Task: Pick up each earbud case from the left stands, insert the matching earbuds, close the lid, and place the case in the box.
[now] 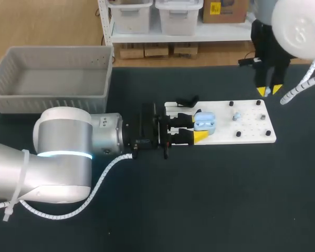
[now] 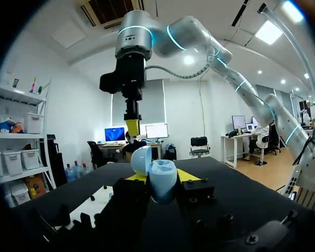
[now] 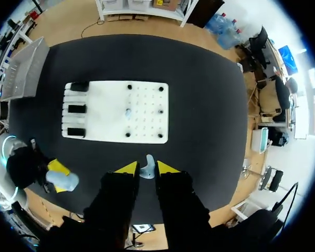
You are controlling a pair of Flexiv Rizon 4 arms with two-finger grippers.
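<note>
A light blue earbud case (image 1: 205, 122) with its lid open sits between the yellow tips of my left gripper (image 1: 198, 127), which is shut on it over the left end of the white board (image 1: 252, 134). In the left wrist view the case (image 2: 163, 185) fills the gap between the fingers of the left gripper (image 2: 158, 177). My right gripper (image 1: 269, 91) hangs above the board's far right corner, shut on a small pale earbud (image 3: 147, 168) in the right gripper (image 3: 146, 169). Another earbud (image 1: 236, 115) rests on the board.
A grey basket (image 1: 52, 97) stands at the back left of the black table. Black stands (image 3: 76, 108) line the board's left edge, and small black pegs (image 1: 238, 134) dot its right half.
</note>
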